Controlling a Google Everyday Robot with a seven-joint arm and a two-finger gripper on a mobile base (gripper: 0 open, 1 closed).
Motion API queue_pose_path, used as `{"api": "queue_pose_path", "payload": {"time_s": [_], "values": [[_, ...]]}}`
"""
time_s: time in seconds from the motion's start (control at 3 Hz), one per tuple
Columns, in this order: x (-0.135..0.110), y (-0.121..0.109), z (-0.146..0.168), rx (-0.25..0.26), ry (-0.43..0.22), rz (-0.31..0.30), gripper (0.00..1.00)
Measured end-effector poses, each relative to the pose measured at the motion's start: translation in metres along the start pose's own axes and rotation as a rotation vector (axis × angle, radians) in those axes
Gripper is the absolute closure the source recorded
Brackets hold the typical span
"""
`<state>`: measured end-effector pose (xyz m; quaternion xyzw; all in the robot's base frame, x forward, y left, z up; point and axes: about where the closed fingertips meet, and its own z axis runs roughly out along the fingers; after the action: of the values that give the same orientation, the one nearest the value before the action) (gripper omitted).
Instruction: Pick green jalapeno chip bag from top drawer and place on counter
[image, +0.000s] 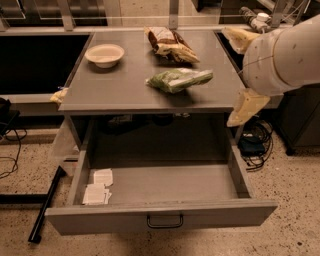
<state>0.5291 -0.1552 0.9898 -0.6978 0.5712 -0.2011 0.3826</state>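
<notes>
The green jalapeno chip bag (179, 79) lies on the counter (120, 90), right of its middle. The top drawer (160, 218) is pulled fully open below, with its dark bar handle (164, 221) facing me. My arm's large white link (287, 52) hangs at the right, past the counter's right edge. My gripper (254, 19) shows at the upper right, at the counter's right edge, apart from the bag and holding nothing that I can see.
A brown-and-cream chip bag (170, 44) and a pale bowl (104, 54) sit at the back of the counter. Small white packets (97, 187) lie in the drawer's left front corner. Cables (255, 146) lie on the floor at right; a black bar (44, 207) lies at left.
</notes>
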Motion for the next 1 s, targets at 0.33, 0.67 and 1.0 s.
{"api": "queue_pose_path", "payload": {"time_s": [0.33, 0.67, 1.0], "values": [[0.0, -0.016, 0.033, 0.106, -0.036, -0.063, 0.0], [-0.004, -0.036, 0.063, 0.188, -0.073, -0.12, 0.0], [-0.009, -0.048, 0.092, 0.222, -0.103, -0.16, 0.0]]}}
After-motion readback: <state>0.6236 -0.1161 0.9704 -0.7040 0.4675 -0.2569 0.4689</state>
